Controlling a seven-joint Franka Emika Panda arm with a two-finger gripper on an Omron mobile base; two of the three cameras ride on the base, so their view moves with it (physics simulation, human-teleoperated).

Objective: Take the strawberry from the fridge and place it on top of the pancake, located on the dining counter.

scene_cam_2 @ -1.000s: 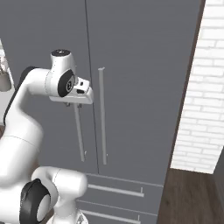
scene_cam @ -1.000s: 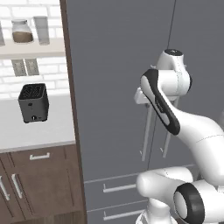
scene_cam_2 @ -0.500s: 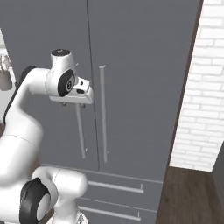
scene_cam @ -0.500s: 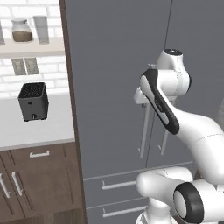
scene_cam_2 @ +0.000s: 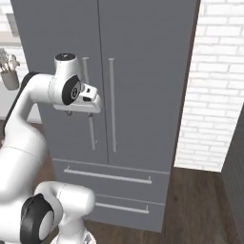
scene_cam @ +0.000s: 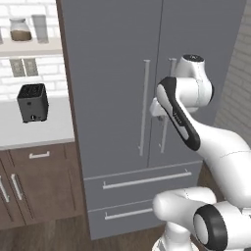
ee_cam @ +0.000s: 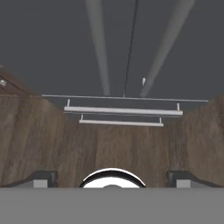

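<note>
The toaster (scene_cam: 32,102) stands on the counter at left. The fridge (scene_cam: 117,59) is closed, both doors shut, so the strawberry is presumably inside. The gripper (ee_cam: 112,177) points down before the handles, fingers spread, holding nothing. All steps remain.

Tall matte grey fridge (scene_cam: 112,73), both upper doors shut, meeting at a thin vertical seam. Two long silver bar handles (scene_cam_2: 112,105) upright either side of that seam. Two lower drawers (scene_cam_2: 114,183) closed beneath, each with a horizontal silver bar. Standing on brown wooden floor.
</note>
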